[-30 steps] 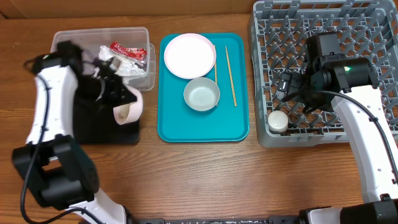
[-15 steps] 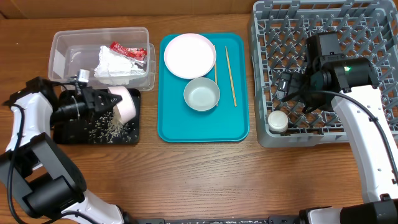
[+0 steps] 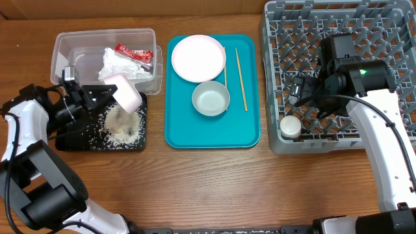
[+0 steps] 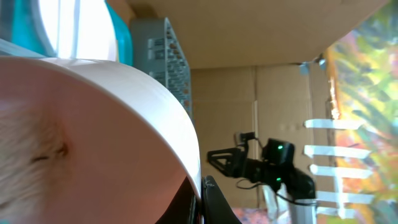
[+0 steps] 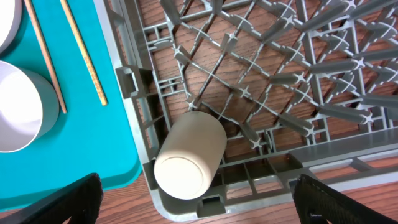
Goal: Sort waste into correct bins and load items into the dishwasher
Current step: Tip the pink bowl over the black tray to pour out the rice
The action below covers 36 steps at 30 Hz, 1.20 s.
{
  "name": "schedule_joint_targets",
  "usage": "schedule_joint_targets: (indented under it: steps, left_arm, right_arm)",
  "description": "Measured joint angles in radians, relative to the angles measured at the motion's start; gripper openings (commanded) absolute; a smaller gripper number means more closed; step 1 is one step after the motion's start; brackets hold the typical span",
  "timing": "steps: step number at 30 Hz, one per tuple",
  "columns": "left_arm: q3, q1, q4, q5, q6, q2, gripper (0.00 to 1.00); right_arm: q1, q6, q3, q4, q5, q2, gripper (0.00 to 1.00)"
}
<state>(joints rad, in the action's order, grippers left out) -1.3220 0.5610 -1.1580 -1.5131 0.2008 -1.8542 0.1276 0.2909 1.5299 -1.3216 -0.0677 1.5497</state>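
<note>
Wood-grain table [image 3: 214, 185]; cardboard wall [image 4: 280, 37] behind.
Left gripper [image 3: 97, 99] clamped on tilted pink bowl [image 3: 127, 97] over black tray [image 3: 68, 142], left of frame; rice scraps [image 3: 120, 130] heaped there; right gripper [image 3: 298, 92] spread wide above grey rack [image 3: 338, 19], right.

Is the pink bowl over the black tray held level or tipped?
Tipped. The left hand holds the pink bowl steeply on edge over the black tray, with rice scraps heaped below it.
</note>
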Motion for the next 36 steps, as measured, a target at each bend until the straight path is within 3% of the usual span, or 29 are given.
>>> schedule_joint_targets:
  steps: [26, 31, 36]
  left_arm:
    - [0.0, 0.0, -0.008, -0.017, -0.045, 0.0, 0.04]
    - [0.002, 0.017, 0.124, 0.099, -0.092, 0.0, 0.04]
    - [0.002, 0.069, 0.126, 0.231, -0.174, 0.0, 0.04]
  right_arm:
    - [0.0, 0.0, 0.0, -0.016, 0.0, 0.0, 1.0]
    - [0.0, 0.0, 0.0, -0.019, 0.0, 0.0, 1.0]
    - [0.0, 0.0, 0.0, -0.025, 0.0, 0.0, 1.0]
